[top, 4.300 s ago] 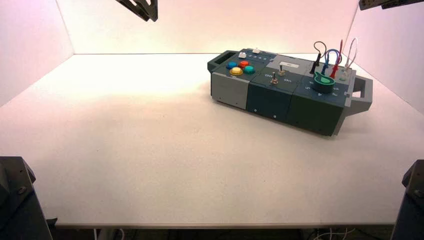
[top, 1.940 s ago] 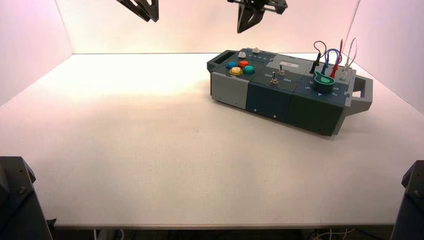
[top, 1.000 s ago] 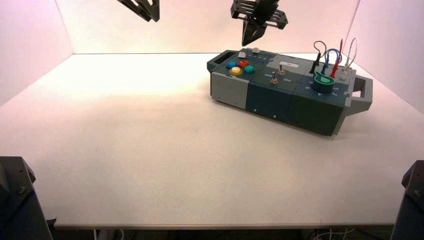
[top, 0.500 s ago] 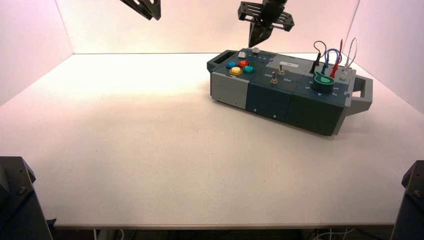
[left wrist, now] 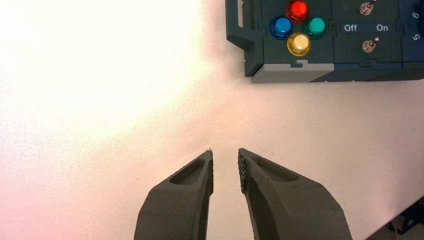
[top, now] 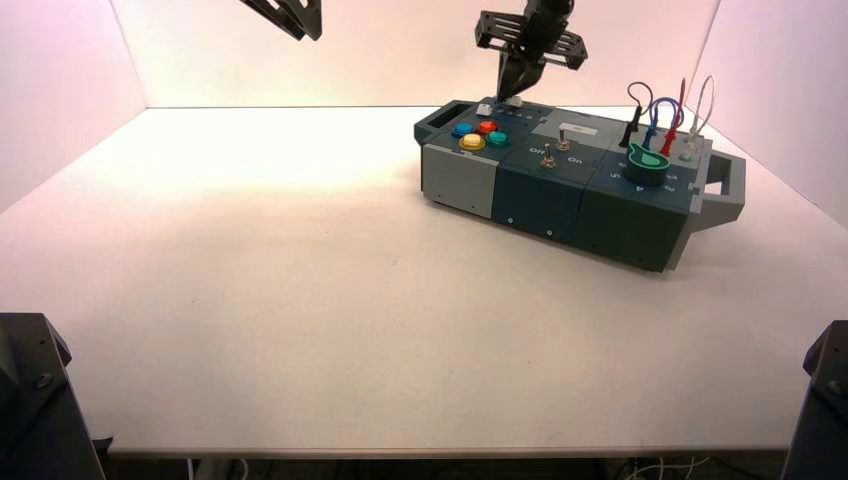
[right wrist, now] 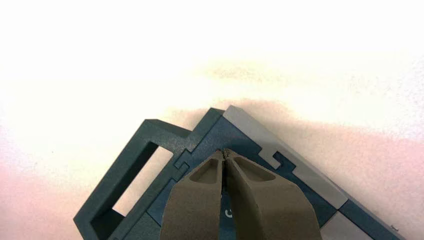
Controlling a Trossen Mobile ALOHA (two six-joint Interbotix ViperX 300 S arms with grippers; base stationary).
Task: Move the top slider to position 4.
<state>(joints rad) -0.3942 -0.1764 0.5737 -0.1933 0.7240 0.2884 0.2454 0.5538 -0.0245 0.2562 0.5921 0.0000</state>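
The pale tabletop fills most of the overhead frame, and on it, in the upper right, sits the dark box, angled a little. Working over the box's far left end, at the top of the frame right of centre, is the right gripper, closed tip to tip, with nothing I can see between its fingers. The left gripper idles at the frame's upper left, slightly parted and empty. The task's piece, the top slider, is the small white cap just beside the right gripper's tip; whether they touch I can't tell. The approach looks done, I'd say, and the push to 4 seems the part left, though its setting is unreadable from here. As for writing, the left wrist view gives "Off" and "On" between the toggle switches, and I can make out no brand
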